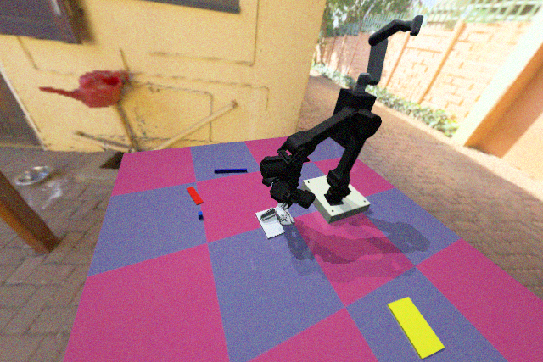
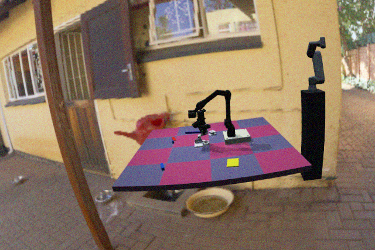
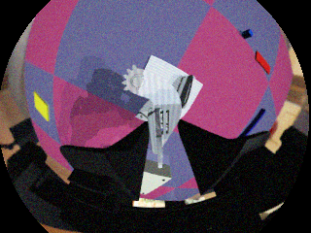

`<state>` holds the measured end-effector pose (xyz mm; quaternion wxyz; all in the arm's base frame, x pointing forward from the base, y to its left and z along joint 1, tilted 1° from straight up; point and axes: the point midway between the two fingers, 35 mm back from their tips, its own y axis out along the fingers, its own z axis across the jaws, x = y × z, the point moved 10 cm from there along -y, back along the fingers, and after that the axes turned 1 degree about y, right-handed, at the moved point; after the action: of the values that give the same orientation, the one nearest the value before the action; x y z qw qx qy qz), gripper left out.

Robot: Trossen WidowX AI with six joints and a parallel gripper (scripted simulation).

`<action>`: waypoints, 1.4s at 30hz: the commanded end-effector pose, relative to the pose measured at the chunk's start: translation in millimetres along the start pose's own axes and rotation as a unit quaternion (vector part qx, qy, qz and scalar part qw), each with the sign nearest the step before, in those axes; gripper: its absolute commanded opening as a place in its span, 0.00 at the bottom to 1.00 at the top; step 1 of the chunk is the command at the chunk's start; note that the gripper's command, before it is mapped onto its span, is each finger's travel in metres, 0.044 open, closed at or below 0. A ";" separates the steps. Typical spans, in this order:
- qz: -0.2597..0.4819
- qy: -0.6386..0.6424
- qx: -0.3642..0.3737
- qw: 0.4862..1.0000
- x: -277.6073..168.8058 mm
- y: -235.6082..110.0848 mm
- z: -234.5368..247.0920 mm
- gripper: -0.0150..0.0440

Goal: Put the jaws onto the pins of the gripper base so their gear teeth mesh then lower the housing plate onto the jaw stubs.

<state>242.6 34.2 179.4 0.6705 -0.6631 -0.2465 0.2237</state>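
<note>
The partly open tool [image 1: 285,202] [image 2: 201,133] [image 3: 163,123] grips 1 pale jaw [image 3: 165,109] above the gripper base [image 1: 268,227] [image 2: 198,144] [image 3: 155,65].

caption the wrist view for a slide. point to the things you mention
Claw [image 1: 285,205] [image 2: 201,133] [image 3: 163,123] grips a pale toothed jaw [image 3: 167,104] above the white base plate [image 1: 272,230] [image 2: 197,145] [image 3: 157,65]

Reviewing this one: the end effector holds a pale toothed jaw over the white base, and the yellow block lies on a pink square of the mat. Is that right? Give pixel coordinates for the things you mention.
Not quite: the yellow block [image 1: 416,327] [image 2: 232,162] [image 3: 42,106] lies on a blue-grey square, as the top view shows. The rest stands: the end effector [image 3: 163,123] holds a pale toothed jaw [image 3: 167,104] over the white base [image 1: 272,229] [image 3: 157,68].
</note>
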 end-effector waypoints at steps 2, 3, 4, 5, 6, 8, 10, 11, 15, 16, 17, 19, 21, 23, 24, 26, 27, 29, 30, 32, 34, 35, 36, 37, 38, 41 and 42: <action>0.004 -0.071 0.000 0.997 3.2 2.1 -0.2 0.48; 0.004 -0.087 0.000 0.996 3.7 2.1 -0.1 0.48; 0.004 -0.102 0.001 0.995 4.2 2.1 -0.1 0.48; 0.004 -0.118 0.001 0.993 4.7 2.1 0.0 0.48; 0.003 -0.134 0.001 0.991 5.2 2.2 0.1 0.48; 0.003 -0.165 0.001 0.986 6.2 2.2 0.3 0.48; 0.003 -0.196 0.001 0.981 7.2 2.2 0.4 0.48; 0.003 -0.211 0.001 0.977 7.7 2.3 0.5 0.48; 0.003 -0.272 0.001 0.962 9.8 2.4 0.9 0.48; 0.003 -0.287 0.001 0.958 10.3 2.4 1.0 0.48; 0.003 -0.302 0.001 0.953 10.8 2.4 1.1 0.48; 0.003 -0.332 0.001 0.943 11.8 2.5 1.3 0.48; 0.003 -0.361 0.001 0.932 12.8 2.5 1.5 0.48; 0.003 -0.390 0.002 0.921 13.8 2.6 1.7 0.48; 0.003 -0.405 0.002 0.914 14.3 2.6 1.8 0.48; 0.003 -0.433 0.002 0.901 15.4 2.7 2.0 0.48; 0.003 -0.447 0.002 0.894 15.9 2.7 2.1 0.48; 0.002 -0.475 0.002 0.880 16.9 2.8 2.3 0.48; 0.002 -0.489 0.002 0.872 17.4 2.8 2.4 0.48; 0.002 -0.516 0.002 0.856 18.4 2.9 2.6 0.48; 0.002 -0.543 0.002 0.840 19.4 2.9 2.9 0.48; 0.002 -0.556 0.002 0.831 20.0 3.0 3.0 0.48; 0.002 -0.569 0.002 0.822 20.5 3.0 3.1 0.48; 0.002 -0.582 0.002 0.813 21.0 3.1 3.2 0.48; 0.002 -0.595 0.002 0.804 21.5 3.1 3.3 0.48; 0.002 -0.632 0.002 0.775 23.0 3.2 3.7 0.48; 0.002 -0.644 0.002 0.765 23.5 3.3 3.8 0.48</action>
<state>256.7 50.7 179.2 0.3787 -0.3867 -0.6065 0.5825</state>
